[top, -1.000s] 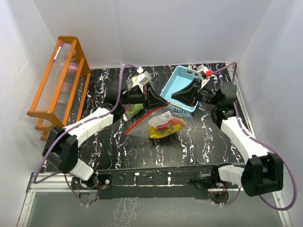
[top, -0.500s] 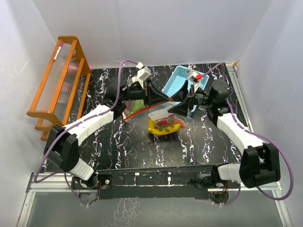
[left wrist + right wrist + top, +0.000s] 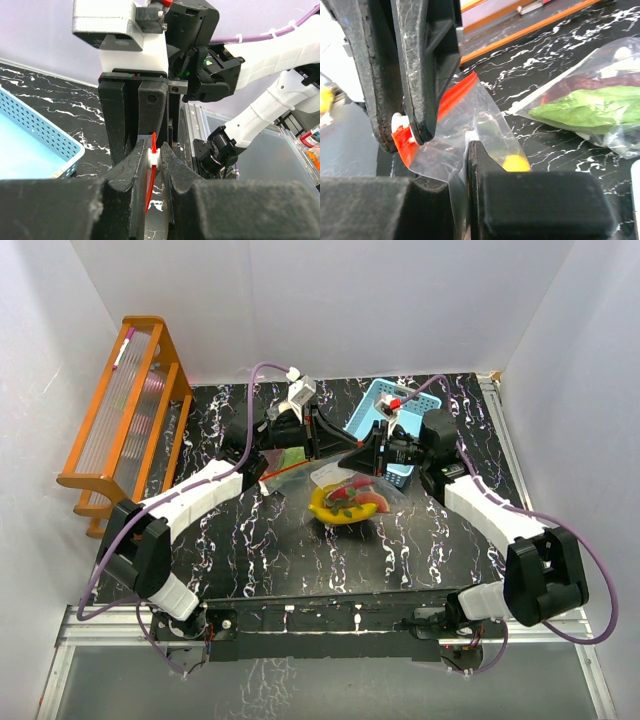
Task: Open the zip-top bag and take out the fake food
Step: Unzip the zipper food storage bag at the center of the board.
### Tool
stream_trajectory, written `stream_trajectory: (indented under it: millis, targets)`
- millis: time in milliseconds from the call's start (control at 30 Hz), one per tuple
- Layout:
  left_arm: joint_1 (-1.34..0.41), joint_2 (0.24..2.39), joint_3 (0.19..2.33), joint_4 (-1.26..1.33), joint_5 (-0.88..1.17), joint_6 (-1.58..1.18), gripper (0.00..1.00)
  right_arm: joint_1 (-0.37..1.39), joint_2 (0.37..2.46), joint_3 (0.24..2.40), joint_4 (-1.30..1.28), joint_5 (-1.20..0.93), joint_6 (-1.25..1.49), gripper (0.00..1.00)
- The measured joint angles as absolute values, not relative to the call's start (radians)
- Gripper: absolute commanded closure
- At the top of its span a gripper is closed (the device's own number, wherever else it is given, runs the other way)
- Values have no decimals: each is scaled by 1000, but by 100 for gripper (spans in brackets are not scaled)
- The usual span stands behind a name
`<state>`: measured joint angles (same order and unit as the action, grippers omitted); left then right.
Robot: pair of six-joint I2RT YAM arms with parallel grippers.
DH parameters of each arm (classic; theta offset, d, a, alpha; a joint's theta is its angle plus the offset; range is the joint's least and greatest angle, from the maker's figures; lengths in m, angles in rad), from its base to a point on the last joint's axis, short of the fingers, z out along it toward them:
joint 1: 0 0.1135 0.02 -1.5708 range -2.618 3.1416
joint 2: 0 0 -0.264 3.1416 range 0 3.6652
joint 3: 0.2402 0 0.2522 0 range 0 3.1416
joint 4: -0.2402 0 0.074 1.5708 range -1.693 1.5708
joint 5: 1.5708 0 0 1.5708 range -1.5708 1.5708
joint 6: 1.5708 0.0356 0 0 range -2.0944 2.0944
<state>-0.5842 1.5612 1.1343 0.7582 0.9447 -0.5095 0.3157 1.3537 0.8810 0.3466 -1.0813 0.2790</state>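
Having just re-closed right hand (image 3: 466, 155) on film of zip-top bag (image 3: 472, 117) facing left hand (image 3: 154, 152), clamped on red zip strip (image 3: 455, 92), pull apart to open apparently still-sealed mouth.

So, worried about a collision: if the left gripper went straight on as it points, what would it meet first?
Probably the right gripper, clamped on the bag, facing it just past the red zip strip it pinches; depth unclear.

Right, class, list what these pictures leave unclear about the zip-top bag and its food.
Top view: whether the zip strip is open; too small, partly under the left gripper.
Left wrist: fake food hidden below its fingers.
Right wrist: yellow piece behind the bag, blurred, cut by the right finger.
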Motion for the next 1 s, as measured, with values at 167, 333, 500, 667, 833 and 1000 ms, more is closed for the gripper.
stream_trajectory:
  millis: [167,333,500,667,833,1000]
  targets:
    - [-582,1560,1122,759,934,-506,100,309,1316,877,353,-987,302,92]
    - [-582,1548,1081,752,916,-488,100,287,1257,852,401,-947,354,92]
    - [-582,1526,1074,725,890,-452,100,277,1249,852,434,-953,389,92]
    - [-582,1522,1074,720,876,-437,100,268,1249,852,447,-952,402,88]
    - [-576,1521,1066,719,849,-435,100,250,1220,806,485,-888,465,45]
    - [-566,1522,1047,741,791,-453,100,238,1158,697,618,-772,592,34]
